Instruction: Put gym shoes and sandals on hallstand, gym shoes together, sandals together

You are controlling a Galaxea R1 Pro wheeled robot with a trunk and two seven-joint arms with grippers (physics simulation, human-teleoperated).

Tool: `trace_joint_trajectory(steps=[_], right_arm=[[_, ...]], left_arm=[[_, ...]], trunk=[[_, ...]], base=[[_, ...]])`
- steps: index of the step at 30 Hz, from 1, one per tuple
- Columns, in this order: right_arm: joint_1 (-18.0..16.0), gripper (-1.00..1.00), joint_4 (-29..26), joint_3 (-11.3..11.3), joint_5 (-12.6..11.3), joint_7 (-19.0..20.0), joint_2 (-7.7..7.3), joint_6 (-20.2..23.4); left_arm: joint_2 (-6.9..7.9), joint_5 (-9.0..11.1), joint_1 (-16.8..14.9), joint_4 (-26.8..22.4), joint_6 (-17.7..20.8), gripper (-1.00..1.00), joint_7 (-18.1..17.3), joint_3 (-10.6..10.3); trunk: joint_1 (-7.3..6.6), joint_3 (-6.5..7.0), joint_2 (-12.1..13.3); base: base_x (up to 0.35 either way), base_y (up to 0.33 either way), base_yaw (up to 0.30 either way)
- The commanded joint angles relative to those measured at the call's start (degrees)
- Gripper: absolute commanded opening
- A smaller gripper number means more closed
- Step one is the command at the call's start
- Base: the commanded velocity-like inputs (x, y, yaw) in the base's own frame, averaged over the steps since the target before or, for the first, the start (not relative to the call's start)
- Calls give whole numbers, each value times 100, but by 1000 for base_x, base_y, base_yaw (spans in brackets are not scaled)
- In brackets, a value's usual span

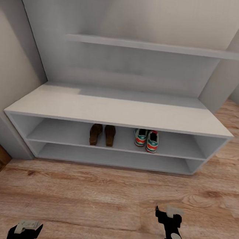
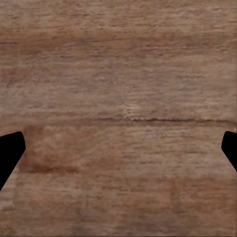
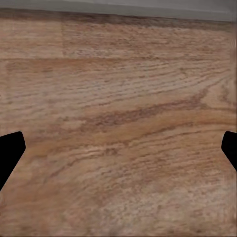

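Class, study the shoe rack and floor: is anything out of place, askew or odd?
Nothing stands out. The two sandals sit side by side on the upper shelf of the hallstand, the two gym shoes paired beside them. Both hands, left hand and right hand, hang open and empty over bare floor.

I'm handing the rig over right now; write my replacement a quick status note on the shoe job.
Left gripper: open, empty, over the wood-plank floor.
Right gripper: open, empty, also over floor, near the pale grey shoe rack.
Brown leather sandals: side by side on the rack's upper shelf slot.
White sneakers with green stripes: side by side on the same shelf, to the sandals' right.
Done: all four shoes on the rack, paired.
Left: nothing visible; just confirm placement.
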Motion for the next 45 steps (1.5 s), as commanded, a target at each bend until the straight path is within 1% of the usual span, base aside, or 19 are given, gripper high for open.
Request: trace_joint_trajectory(steps=[1,3,4,7,9,10,11,12,13,14,17,19,21,23,25,29,33,38,45], right_arm=[[12,100,6,-29,64,-22,1,-29],[49,100,5,-29,64,-23,-1,-98],[156,100,4,-29,65,-23,-7,-265],[312,100,9,-29,69,-24,-38,-488],[474,100,11,-29,68,-27,-118,-671],[586,100,15,-29,62,-29,-197,-775],[639,100,18,-29,59,-30,-243,-823],[736,100,22,-31,48,-28,-344,-906],[780,100,24,-33,41,-27,-396,-938],[858,100,28,-35,28,-23,-486,-985],[1029,100,104,-37,10,-10,-609,-1041],[1110,100,240,-35,7,6,-632,-1058],[1137,100,316,-29,16,21,-614,-1063],[1155,100,365,-24,29,31,-536,-1066],[1162,100,385,-24,40,35,-370,-1068],[1165,100,396,-26,50,26,-186,-1068],[1166,100,398,-26,49,20,-110,-1069],[1167,100,412,-29,44,17,-77,-1059],[1175,100,673,-29,46,13,0,-1029]], left_arm=[[0,-14,-5,29,-10,100,-49,60],[6,-18,-4,73,-11,100,-43,103],[13,-20,-2,105,-9,100,-39,162],[15,-24,-1,122,-8,100,-13,203],[16,-27,0,136,-7,100,31,218],[17,-28,-1,153,-10,100,78,226],[17,-28,-2,166,-11,100,109,230],[17,-29,-1,188,-13,100,183,232],[17,-29,-2,196,-13,100,224,232],[17,-30,-2,211,-14,100,310,234],[14,-27,-4,262,-18,100,482,237],[-3,-24,-2,311,-22,100,543,240],[-21,-21,1,332,-43,100,570,241],[-43,-10,3,350,-111,100,589,247],[-69,-1,3,402,-173,100,595,244],[-136,-8,4,530,-212,100,599,242],[-165,-11,1,573,-223,100,598,244],[-174,-12,1,585,-225,100,602,249],[-170,-5,3,588,-229,100,600,251]], trunk=[[-4,19,0],[-9,64,3],[-11,86,4],[-19,152,8],[-24,197,11],[-27,219,12],[-38,239,30],[-60,257,70],[-82,275,110],[-104,293,150],[-169,347,271],[-213,383,351],[-257,419,431],[-301,455,511],[-345,491,591],[-433,562,752],[-521,634,912],[-631,724,1113],[-784,850,1394]], base=[[0,0,0],[0,0,0],[0,0,0],[0,0,0],[0,0,0],[0,0,0],[0,0,0],[0,0,0],[0,0,0],[0,0,0],[0,0,0],[0,0,0],[0,0,0],[0,0,0],[0,0,0],[0,0,0],[0,0,0],[0,0,0],[0,0,0]])
